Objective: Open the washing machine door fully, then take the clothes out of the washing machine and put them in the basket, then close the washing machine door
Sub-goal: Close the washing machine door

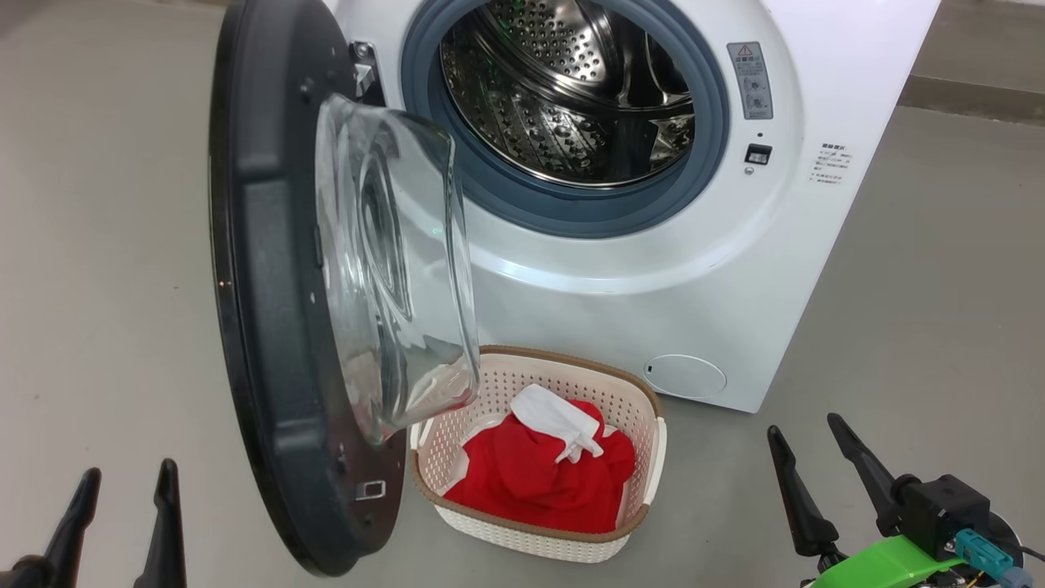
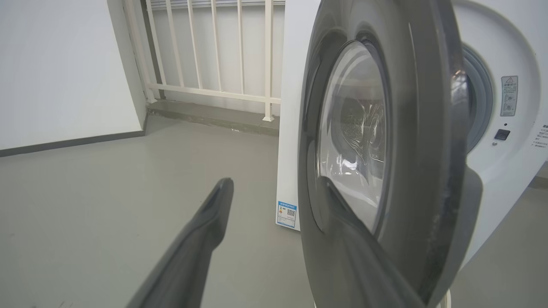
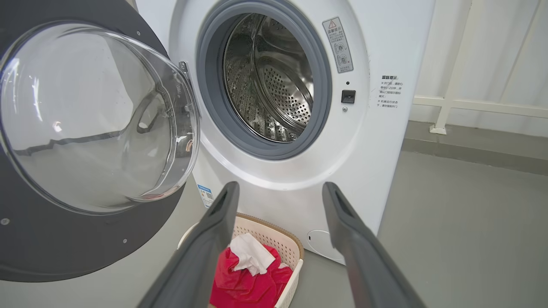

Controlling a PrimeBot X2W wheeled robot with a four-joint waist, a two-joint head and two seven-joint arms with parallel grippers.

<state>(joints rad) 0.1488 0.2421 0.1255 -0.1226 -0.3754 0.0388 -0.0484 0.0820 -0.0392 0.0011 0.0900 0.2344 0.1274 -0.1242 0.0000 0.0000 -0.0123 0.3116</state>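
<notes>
Red clothes [image 1: 531, 482] are seen in basket [image 1: 522, 535], drum [image 1: 571, 98] empty. Wide-open washing machine door [image 1: 277, 327] is judged rigid, glossy, probably slick; best pushed at free rim. Both left gripper [image 1: 131, 472] and right gripper [image 1: 802, 426] are spread, empty.

One washer [image 1: 653, 310], one basket [image 1: 531, 543], two grippers [image 1: 129, 467] [image 1: 802, 423]

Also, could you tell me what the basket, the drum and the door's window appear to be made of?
The basket looks like matte cream plastic: moulded rows of small holes, with a brown woven-look rim. The drum looks like polished steel: mirror reflections, punched holes. The door's window is clear and glossy, probably glass, though clear plastic is possible.
</notes>
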